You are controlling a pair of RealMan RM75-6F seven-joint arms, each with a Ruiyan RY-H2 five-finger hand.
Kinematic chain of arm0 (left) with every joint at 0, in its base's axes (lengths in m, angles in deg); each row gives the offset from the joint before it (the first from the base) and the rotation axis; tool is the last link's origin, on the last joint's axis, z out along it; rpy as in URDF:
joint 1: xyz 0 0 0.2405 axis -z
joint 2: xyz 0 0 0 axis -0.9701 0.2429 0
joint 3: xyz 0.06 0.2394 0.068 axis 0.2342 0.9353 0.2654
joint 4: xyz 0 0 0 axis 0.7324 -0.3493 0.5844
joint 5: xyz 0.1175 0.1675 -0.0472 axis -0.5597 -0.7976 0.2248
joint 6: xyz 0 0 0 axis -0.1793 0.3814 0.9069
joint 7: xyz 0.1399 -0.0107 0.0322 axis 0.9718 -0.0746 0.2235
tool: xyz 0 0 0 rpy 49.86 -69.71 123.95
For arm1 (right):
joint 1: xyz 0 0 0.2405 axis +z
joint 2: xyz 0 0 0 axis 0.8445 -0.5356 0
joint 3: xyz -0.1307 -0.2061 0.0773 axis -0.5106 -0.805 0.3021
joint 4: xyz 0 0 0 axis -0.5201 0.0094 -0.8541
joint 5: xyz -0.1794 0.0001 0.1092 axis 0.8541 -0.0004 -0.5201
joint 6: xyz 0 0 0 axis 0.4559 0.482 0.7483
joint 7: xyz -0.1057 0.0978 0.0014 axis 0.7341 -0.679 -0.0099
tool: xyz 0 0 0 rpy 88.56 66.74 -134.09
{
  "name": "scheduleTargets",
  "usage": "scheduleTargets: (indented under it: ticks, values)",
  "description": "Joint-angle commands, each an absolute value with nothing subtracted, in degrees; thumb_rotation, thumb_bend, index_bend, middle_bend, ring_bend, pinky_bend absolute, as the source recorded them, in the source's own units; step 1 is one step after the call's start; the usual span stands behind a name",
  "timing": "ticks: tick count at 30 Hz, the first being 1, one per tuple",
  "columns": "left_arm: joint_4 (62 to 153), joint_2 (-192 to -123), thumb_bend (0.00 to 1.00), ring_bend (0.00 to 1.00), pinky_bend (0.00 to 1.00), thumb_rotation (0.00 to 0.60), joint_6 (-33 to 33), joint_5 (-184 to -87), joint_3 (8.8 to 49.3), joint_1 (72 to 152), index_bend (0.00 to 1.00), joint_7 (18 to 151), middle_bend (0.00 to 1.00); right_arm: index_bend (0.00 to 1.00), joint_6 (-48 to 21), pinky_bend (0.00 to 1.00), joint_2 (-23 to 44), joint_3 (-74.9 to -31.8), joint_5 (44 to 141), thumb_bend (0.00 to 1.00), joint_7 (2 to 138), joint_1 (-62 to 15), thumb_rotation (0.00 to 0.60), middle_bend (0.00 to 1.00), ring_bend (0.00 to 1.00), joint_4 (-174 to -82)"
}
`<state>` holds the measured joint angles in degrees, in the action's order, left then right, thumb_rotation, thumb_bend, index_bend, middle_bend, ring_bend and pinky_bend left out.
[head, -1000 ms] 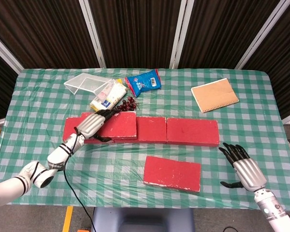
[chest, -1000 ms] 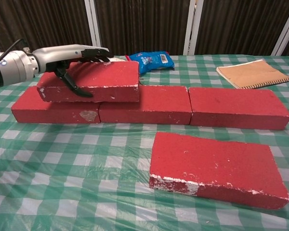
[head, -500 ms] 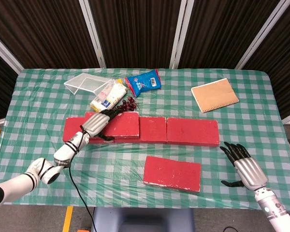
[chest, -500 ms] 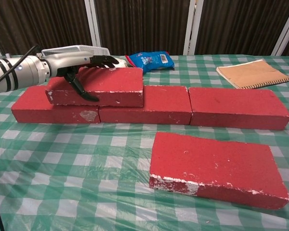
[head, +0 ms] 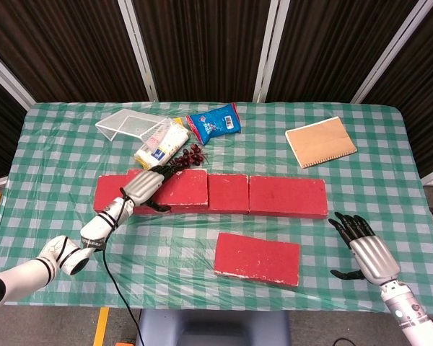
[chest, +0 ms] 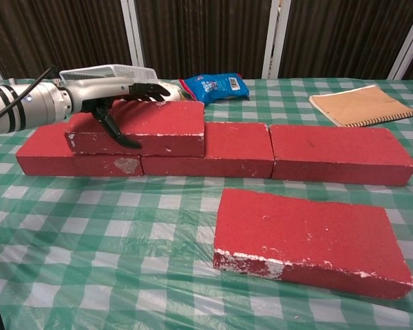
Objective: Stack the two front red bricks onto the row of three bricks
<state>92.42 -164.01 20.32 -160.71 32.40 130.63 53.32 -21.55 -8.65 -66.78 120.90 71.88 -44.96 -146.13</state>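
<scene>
The stacked brick (chest: 136, 126) has slid a little rightward and now sits on the row of three bricks (chest: 213, 157) — the left robot hand (chest: 117, 96) still clasps it, fingers over its top, thumb on its front face. The second front brick (head: 257, 258) lies near the spread, empty right robot hand (head: 366, 252) — untouched.

The red bricks (chest: 310, 237) look rough and matt, chipped pale at the corners (foam, perhaps). The checked tablecloth (chest: 124, 240) shines like plastic film. The left hand (chest: 100, 93) is smooth silvery metal with black fingers.
</scene>
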Motion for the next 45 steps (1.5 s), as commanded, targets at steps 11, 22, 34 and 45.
scheduleTargets:
  ticks: [11,22,34,45]
  values:
    - [92.48,-164.07,0.21,0.03,0.17,0.6,21.19,-159.59,32.47,130.94,0.0,54.31,0.05,0.0,-21.21,0.0,-8.82,-66.47,119.49,0.11,73.09,-45.17,0.562,0.0,0.0,-146.85]
    - [93.46,-163.6,0.21,0.0,0.14,0.6,21.07,-159.39,32.62,130.94,0.0,54.99,0.0,0.0,-21.1,0.0,-8.84,-66.39,119.08,0.11,74.01,-45.29,0.562,0.0,0.0,-147.25]
    - [94.19,-163.16,0.2,0.0,0.09,0.6,21.65,-159.14,32.73,131.19,0.0,55.1,0.0,0.0,-21.14,0.0,-8.8,-66.33,118.98,0.11,74.43,-45.37,0.562,0.0,0.0,-147.29]
    - [95.53,-162.59,0.19,0.0,0.05,0.6,19.7,-159.53,32.58,130.66,0.0,55.36,0.0,0.0,-21.35,0.0,-8.73,-66.28,119.02,0.11,74.6,-45.49,0.564,0.0,0.0,-147.34]
